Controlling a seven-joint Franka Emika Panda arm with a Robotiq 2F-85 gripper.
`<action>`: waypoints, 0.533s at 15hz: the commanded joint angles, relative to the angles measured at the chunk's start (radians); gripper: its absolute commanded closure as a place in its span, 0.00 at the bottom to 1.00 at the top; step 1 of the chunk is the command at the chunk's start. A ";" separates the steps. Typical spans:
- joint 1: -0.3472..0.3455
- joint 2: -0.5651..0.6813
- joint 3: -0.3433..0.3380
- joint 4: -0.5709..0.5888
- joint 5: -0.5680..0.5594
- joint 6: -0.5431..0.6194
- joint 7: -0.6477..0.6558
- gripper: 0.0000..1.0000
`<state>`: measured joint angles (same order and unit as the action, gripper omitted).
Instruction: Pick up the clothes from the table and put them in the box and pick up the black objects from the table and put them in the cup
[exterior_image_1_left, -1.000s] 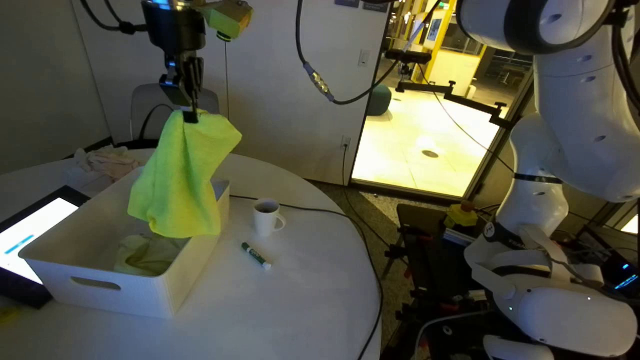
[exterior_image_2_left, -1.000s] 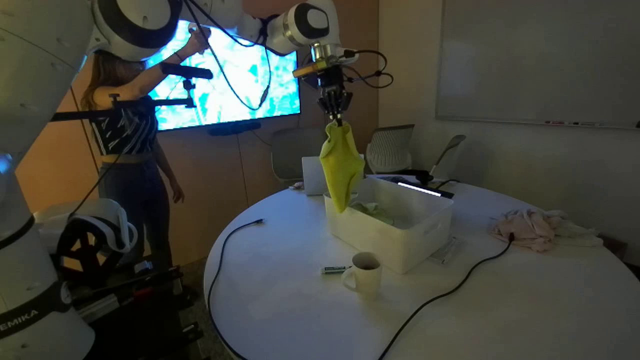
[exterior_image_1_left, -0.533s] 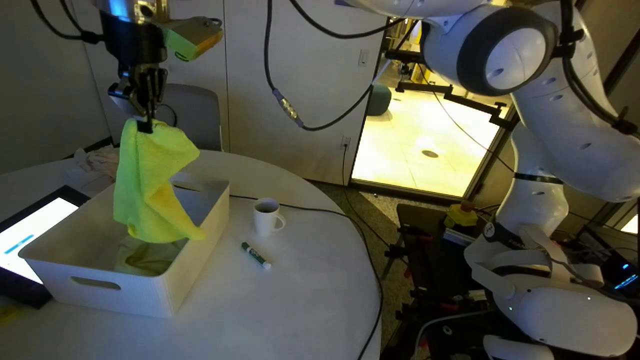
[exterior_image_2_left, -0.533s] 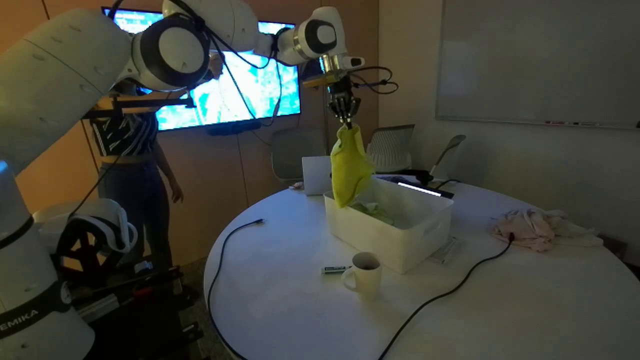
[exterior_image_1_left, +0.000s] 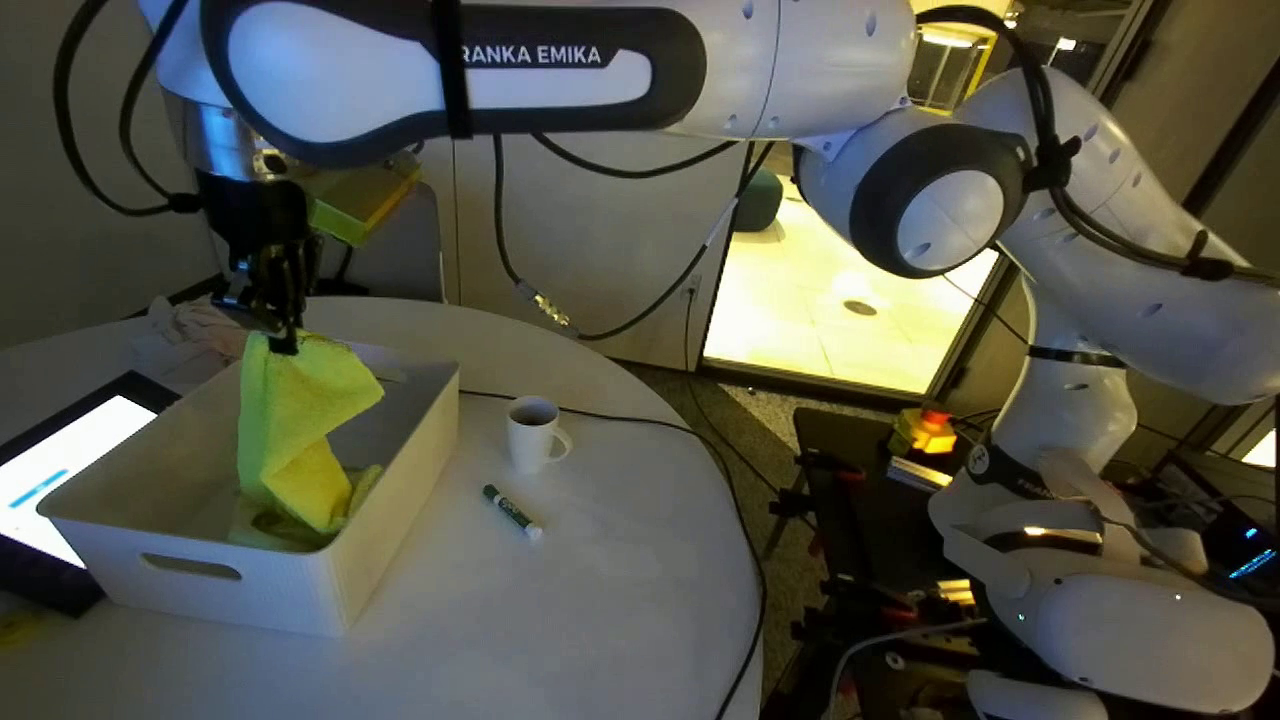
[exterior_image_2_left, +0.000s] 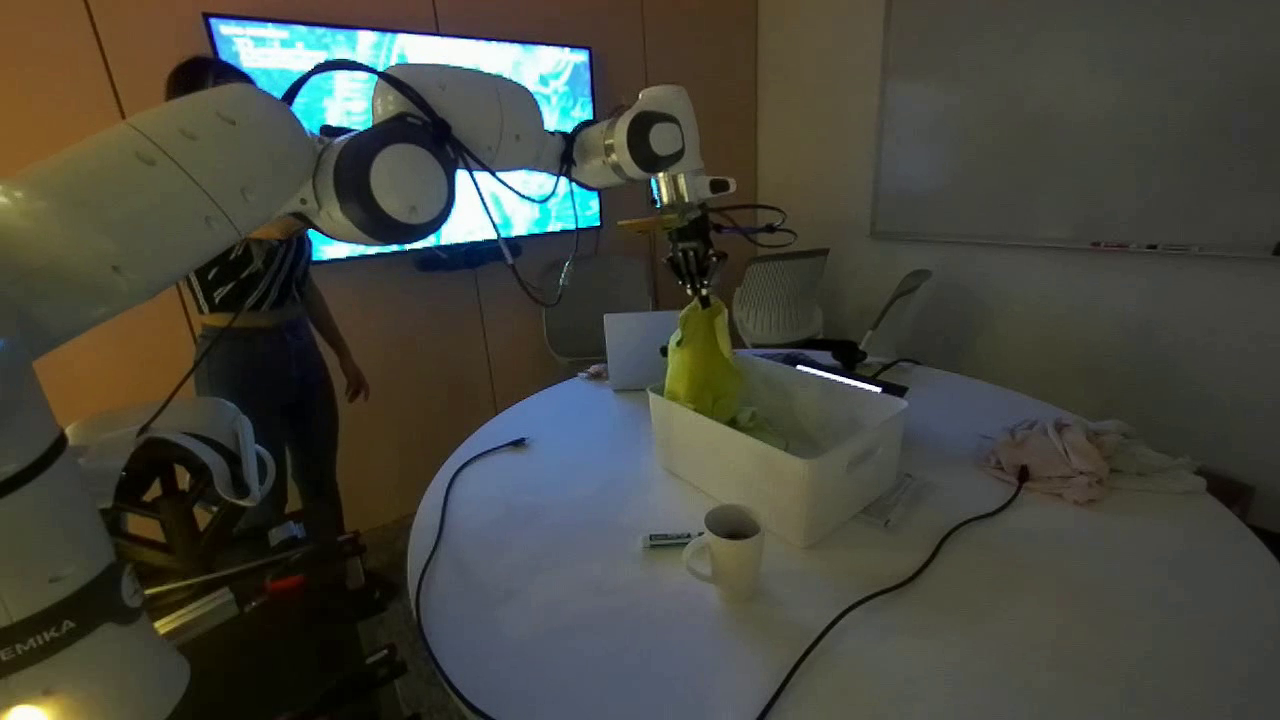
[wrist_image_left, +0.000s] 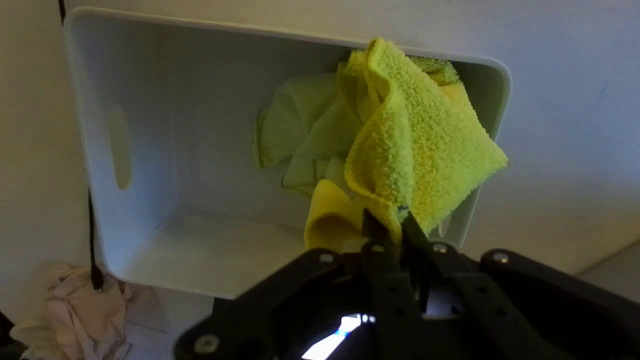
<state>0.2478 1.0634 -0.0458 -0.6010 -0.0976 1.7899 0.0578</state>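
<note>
A round table (exterior_image_1_left: 570, 630) with a smooth white top bears a white plastic box (exterior_image_1_left: 280, 595), oblong, tall-sided and round-cornered. Apart from it lies a crumpled heap of pinkish cloth (exterior_image_2_left: 1055, 460). A fuzzy yellow-green towel (wrist_image_left: 440, 140) hangs in loose folds, its lower part inside the box, over a paler, smoother cloth (wrist_image_left: 305, 120) lying rumpled there. The gripper (wrist_image_left: 391, 222) has its narrow black jaws pressed together on the towel's top. Near the box stands a cylindrical white cup (exterior_image_1_left: 530, 447), a slim green marker (exterior_image_1_left: 512, 511) beside it.
</note>
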 joint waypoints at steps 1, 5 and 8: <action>0.012 0.036 0.000 0.059 -0.006 -0.072 -0.026 0.60; 0.013 -0.031 0.013 0.002 0.003 -0.143 -0.084 0.28; 0.005 -0.091 0.021 -0.049 0.013 -0.201 -0.142 0.07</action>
<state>0.2644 1.0471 -0.0429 -0.5970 -0.0968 1.6500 -0.0234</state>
